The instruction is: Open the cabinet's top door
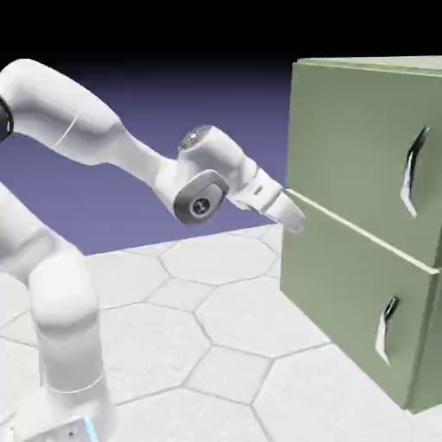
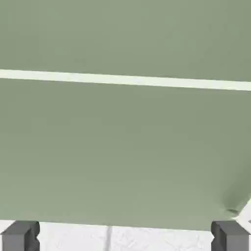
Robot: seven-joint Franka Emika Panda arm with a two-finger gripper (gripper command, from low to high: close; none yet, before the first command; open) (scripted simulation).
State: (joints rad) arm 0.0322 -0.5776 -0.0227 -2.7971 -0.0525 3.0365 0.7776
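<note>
Looking along your pincer (image 1: 292, 216), you find its two grey fingertips (image 2: 19, 236) spread wide with nothing between them, and the green front of the cabinet (image 1: 363, 112) filling nearly all of the hand view just ahead. From the side, the pincer sits level with the pale seam (image 2: 125, 81) between the two panels, close to the cabinet's near edge; whether the tips already touch the wood you cannot tell.

Above that seam lies the top door (image 1: 345, 147), shut flush as far as the pictures show. Its handle (image 1: 416, 168), the long bent silver-and-black bar, stands upward and well beyond your pincer, toward the far side of the panel. The shorter lower handle (image 1: 387, 328) sits below and beyond, on the panel you should leave alone.

Expect the door to be rigid and fairly heavy, moving only along its own hinge or slide, so pull steadily rather than jerk. The flat face offers no purchase; take hold across the slim handle bar, around its middle. The metal is likely smooth, so close firmly to keep it from slipping.
</note>
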